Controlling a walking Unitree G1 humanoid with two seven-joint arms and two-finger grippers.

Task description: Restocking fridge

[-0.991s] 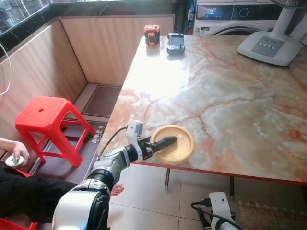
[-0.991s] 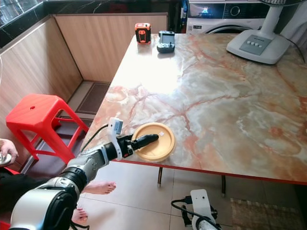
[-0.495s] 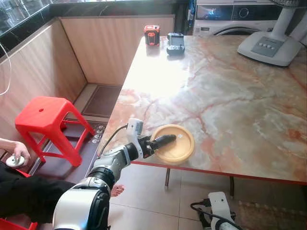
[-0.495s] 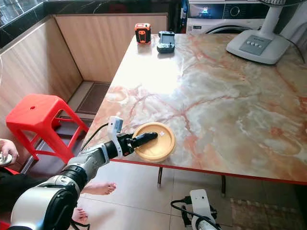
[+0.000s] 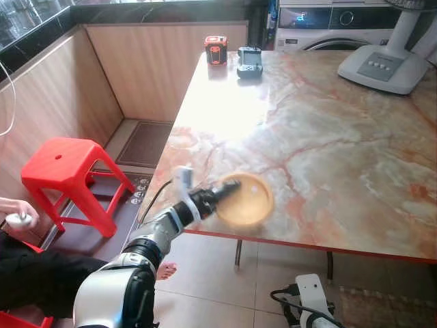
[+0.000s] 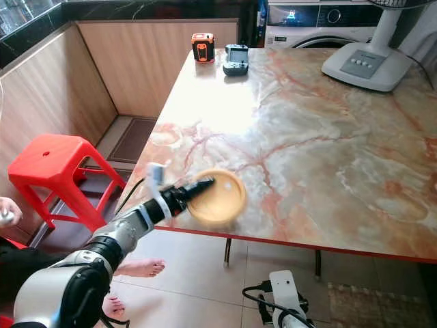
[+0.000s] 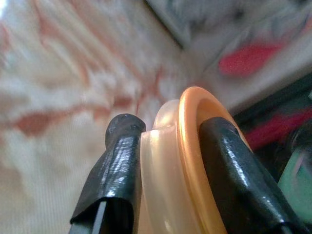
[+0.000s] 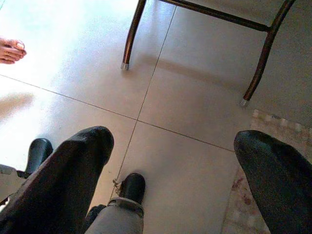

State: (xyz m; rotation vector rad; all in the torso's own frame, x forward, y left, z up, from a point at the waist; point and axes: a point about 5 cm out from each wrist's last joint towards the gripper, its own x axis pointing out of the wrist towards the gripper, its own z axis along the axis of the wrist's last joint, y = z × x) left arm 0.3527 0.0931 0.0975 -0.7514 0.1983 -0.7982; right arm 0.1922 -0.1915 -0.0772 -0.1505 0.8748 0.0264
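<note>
Now left gripper (image 7: pixel 165 161) clamped on orange plate (image 5: pixel 247 200) rim, plate tilted on edge.

One marble surface (image 5: pixel 328 137) carries four things: one orange plate (image 5: pixel 247 200) at its near edge, one red-and-black device (image 5: pixel 216 49) and one grey device (image 5: pixel 250 61) at the far end, and one white fan base (image 5: pixel 382 67). One washing machine (image 5: pixel 328 31) stands behind it. One red stool (image 5: pixel 65 167) stands on the floor, and one floor mat (image 5: pixel 145 143) lies by the wall. One person's hand (image 5: pixel 17 210) shows, and two bare feet (image 8: pixel 10 51). Two pincers: the left pincer (image 7: pixel 168 134) and the right pincer (image 8: pixel 180 151).
</note>
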